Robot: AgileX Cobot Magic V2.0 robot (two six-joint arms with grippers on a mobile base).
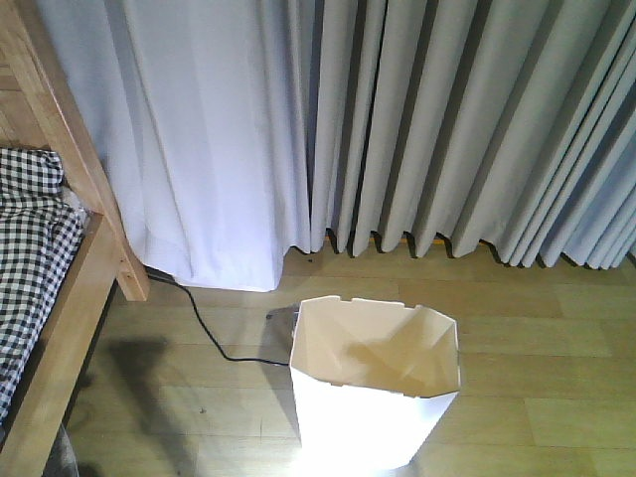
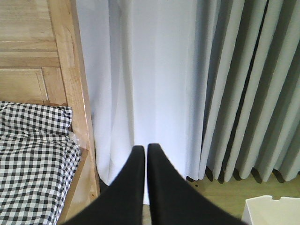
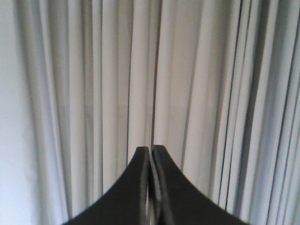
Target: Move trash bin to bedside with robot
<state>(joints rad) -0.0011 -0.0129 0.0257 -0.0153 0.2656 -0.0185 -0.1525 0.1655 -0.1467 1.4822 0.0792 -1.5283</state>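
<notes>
Lettering or brand marks cannot be made out on the trash bin [image 1: 373, 383], which stands upright on the wooden floor [image 1: 537, 388], open mouth up, tapering toward its base, with a black cord [image 1: 214, 333] trailing just beside its left side. It sits right of the bed [image 1: 55, 298], apart from the frame, before the grey curtains [image 1: 447, 119]. The left gripper [image 2: 142, 149] and right gripper [image 3: 150, 149] each show 2 black fingers pressed together, grasping nothing.
</notes>
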